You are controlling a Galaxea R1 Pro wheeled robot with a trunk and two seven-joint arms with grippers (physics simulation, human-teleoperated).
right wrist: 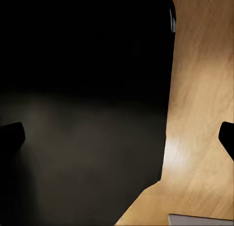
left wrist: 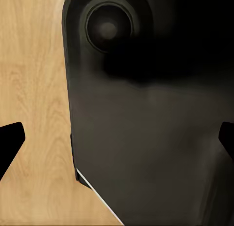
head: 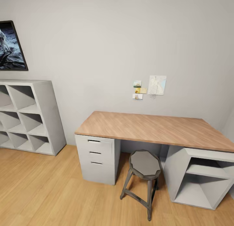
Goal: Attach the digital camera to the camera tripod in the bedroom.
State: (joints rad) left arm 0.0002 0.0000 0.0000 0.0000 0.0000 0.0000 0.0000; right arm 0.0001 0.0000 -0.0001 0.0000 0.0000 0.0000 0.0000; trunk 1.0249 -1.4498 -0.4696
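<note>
In the head view, a plain white wall (head: 107, 41) is filling the upper half, and a light wood floor (head: 48, 190) is running under everything. A wood-topped bench (head: 152, 127) is standing against that wall, its top bare, resting on a grey drawer unit (head: 97, 159) with three drawers at one end and an open grey shelf unit (head: 203, 175) at the other. A round grey stool (head: 144, 182) on splayed legs is sitting on the floor in front of the bench, between the two supports. Small notes (head: 139, 89) and a pale sheet of paper (head: 157, 85) are hanging on the wall above the bench. Toward the left, a grey cube shelf (head: 27, 117) is standing against the wall, with a dark-framed picture (head: 9, 47) hanging above it.

In the left wrist view, the left end effector (left wrist: 117, 143) is showing two dark fingertips (left wrist: 9, 141) set wide apart with nothing between them. Beyond them a dark robot body part (left wrist: 156, 138) with a round recess is looming over the wood floor (left wrist: 34, 89).

In the right wrist view, the right end effector (right wrist: 117, 136) is likewise spread wide and holding nothing, above a dark robot panel (right wrist: 83, 114) and wood floor (right wrist: 204, 114).

The digital camera and the tripod cannot be placed from these views.
</note>
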